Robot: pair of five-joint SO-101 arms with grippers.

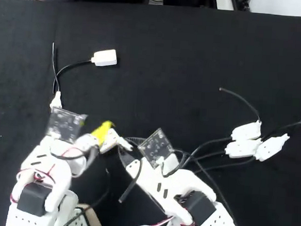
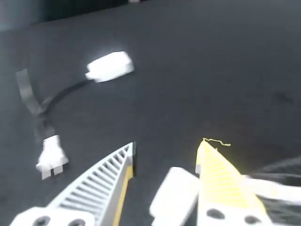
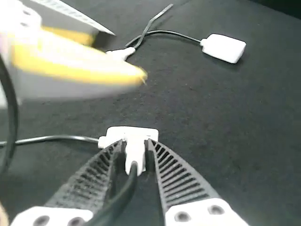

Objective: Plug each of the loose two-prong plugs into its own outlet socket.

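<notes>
My right gripper (image 3: 135, 143) is shut on a white plug (image 3: 134, 153) with a black cable, its wide front end pointing ahead. My left gripper (image 2: 164, 146) is open, and a white socket piece (image 2: 174, 197) lies on the table below its fingers. In the high view both grippers meet near the table's front middle, left gripper (image 1: 107, 133) beside right gripper (image 1: 125, 146). Farther back lies a white outlet socket (image 1: 104, 58) (image 2: 110, 66) (image 3: 224, 47), joined by a black cable to a loose plug (image 1: 55, 102) (image 2: 51, 157).
At the right of the black table (image 1: 196, 54), several white plugs and sockets (image 1: 247, 131) (image 1: 272, 146) lie clustered with black cables trailing toward the right arm. A loose cable end (image 1: 222, 89) curls behind them.
</notes>
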